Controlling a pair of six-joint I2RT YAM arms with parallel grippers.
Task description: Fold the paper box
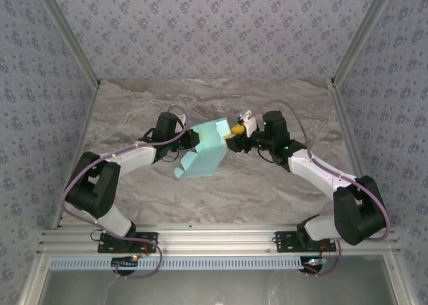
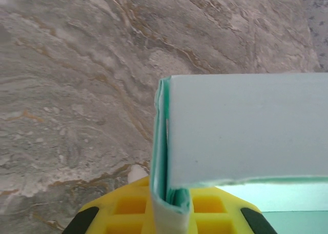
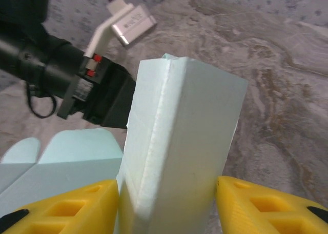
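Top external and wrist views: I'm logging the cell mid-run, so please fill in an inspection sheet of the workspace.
Surface: grey-brown marbled table.
Job's things: mint paper box, partly folded, held between both grippers, flaps open at its near end.
Clutter: nothing seen.
Grippers: left gripper shut on a box wall edge; right gripper pads pressed against both sides of a folded corner.
Cables: purple cables run along both arms.
Surroundings: patterned walls; aluminium frame rail at near edge.

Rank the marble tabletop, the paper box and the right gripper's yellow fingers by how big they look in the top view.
1. marble tabletop, by far the largest.
2. paper box, between the two arms.
3. right gripper's yellow fingers, just a small patch at the box's right edge.
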